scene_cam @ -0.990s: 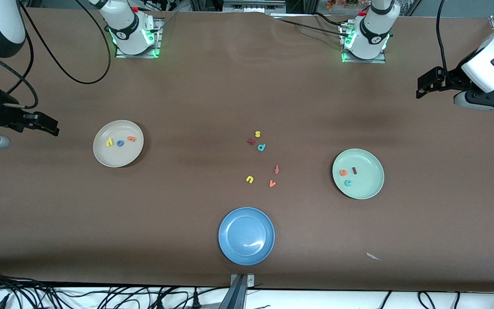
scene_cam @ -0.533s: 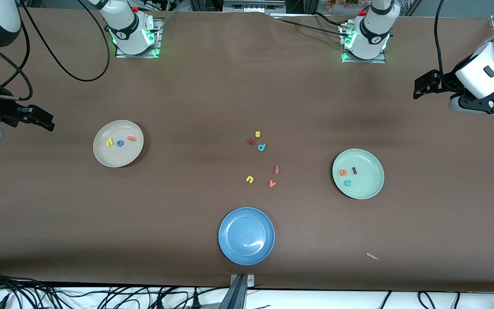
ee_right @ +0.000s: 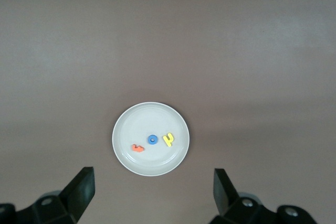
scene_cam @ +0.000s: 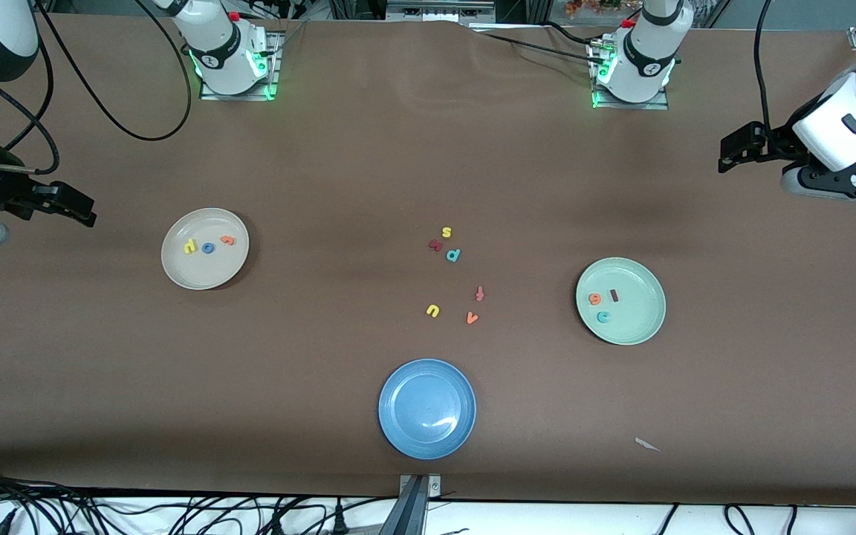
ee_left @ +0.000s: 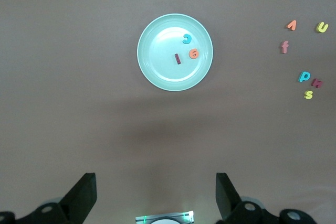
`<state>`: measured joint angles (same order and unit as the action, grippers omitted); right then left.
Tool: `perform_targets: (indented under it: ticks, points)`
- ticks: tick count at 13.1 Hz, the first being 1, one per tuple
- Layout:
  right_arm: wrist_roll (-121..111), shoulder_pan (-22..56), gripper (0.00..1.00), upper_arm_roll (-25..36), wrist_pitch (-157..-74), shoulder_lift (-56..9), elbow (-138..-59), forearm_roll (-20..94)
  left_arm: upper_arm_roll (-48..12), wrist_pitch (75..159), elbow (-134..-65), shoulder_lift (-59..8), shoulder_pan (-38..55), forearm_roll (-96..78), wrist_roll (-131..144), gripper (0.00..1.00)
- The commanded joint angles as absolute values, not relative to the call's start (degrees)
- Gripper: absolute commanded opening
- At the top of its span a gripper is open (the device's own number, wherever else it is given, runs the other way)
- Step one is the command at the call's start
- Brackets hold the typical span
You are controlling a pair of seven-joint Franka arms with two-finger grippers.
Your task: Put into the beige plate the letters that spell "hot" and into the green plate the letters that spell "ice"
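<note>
The beige plate (scene_cam: pixel 175 275) lies toward the right arm's end of the table. It holds the yellow h (scene_cam: pixel 190 246), blue o (scene_cam: pixel 208 248) and orange t (scene_cam: pixel 228 240). The green plate (scene_cam: pixel 640 323) lies toward the left arm's end and holds the orange e (scene_cam: pixel 594 299), maroon i (scene_cam: pixel 614 295) and teal c (scene_cam: pixel 603 317). My right gripper (scene_cam: pixel 90 215) hangs open and empty at its table end, apart from the beige plate (ee_right: pixel 152 163). My left gripper (scene_cam: pixel 729 152) hangs open and empty at the other end, apart from the green plate (ee_left: pixel 157 66).
A blue plate (scene_cam: pixel 406 431) sits empty near the front edge. Loose letters lie mid-table: yellow s (scene_cam: pixel 446 232), a maroon letter (scene_cam: pixel 435 244), teal p (scene_cam: pixel 453 255), red-orange f (scene_cam: pixel 479 293), yellow u (scene_cam: pixel 432 310), orange v (scene_cam: pixel 472 318). A paper scrap (scene_cam: pixel 647 444) lies nearer the front camera than the green plate.
Both grippers held nearly still. Plates and letters have not moved.
</note>
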<state>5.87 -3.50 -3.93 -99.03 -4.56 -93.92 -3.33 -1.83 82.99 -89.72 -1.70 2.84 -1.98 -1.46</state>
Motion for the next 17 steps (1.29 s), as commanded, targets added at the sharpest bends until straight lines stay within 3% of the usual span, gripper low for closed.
perform_targets:
  ticks: [1,8,17]
  points:
    - [5.45,-2.9,1.0,-3.52,-98.53,-3.08,-94.92,-3.69,-2.11,82.09,-87.36,-4.3,3.16,-0.26,-1.05,1.0]
    - [6.24,-2.9,1.0,-3.78,-100.01,-3.25,-95.62,-3.34,-2.2,82.09,-87.36,-5.36,3.69,-0.26,-1.05,1.0]
    - [6.15,-2.9,1.0,-3.87,-100.73,-3.96,-95.8,-0.08,-2.11,87.08,-83.85,-13.97,3.25,2.64,-1.05,1.0]
